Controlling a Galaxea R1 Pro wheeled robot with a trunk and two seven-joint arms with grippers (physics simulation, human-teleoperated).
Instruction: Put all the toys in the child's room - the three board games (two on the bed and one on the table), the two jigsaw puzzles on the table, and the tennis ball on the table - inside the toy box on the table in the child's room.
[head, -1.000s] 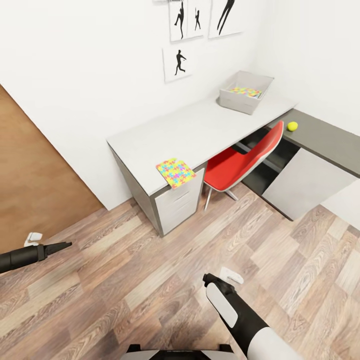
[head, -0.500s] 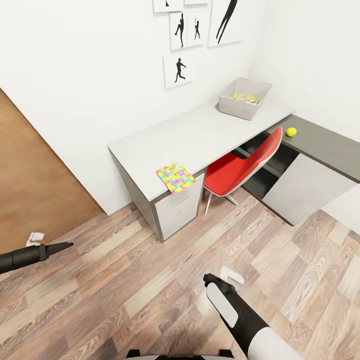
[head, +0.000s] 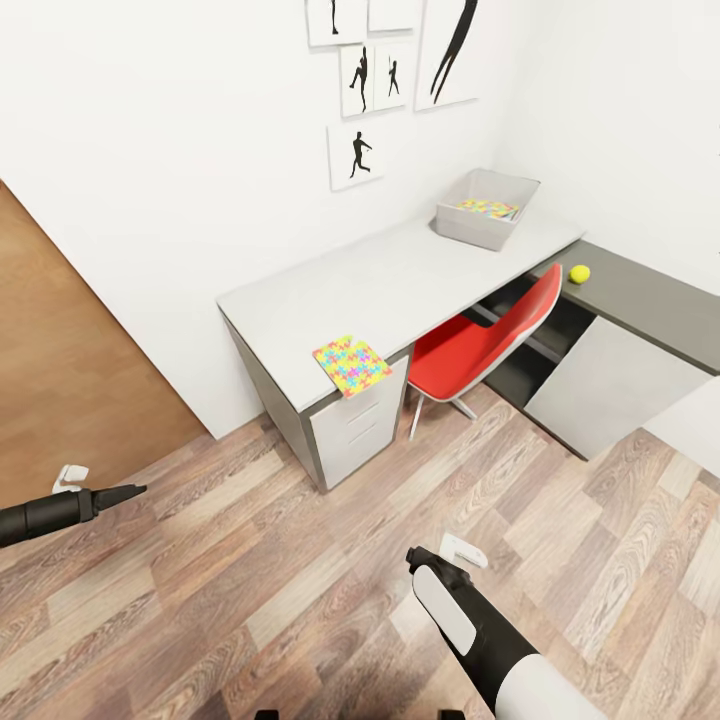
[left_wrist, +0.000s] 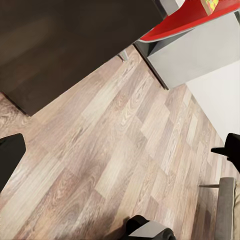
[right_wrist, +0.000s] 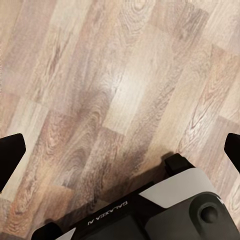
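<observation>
While the base is well apart from the table (head: 400, 270), the step in hand looks like the approach, so it should roll toward the near corner at centre frame, squaring up without clipping the red chair (head: 480, 345). The toy box (head: 485, 208) sits upper right on the pale top, 1 puzzle showing inside it. A 2nd puzzle (head: 351, 366) overhangs the near edge, so a slide-off grasp seems wise. The ball (head: 579, 273) rests on the dark section at right.

Both arms hang low over the floor (head: 300, 560). The left gripper (left_wrist: 120, 160) and right gripper (right_wrist: 120, 150) each show fingers (left_wrist: 10, 160) set wide, holding nothing. Only the wrist views make that spread plain; the head view best shows the table and toys.
</observation>
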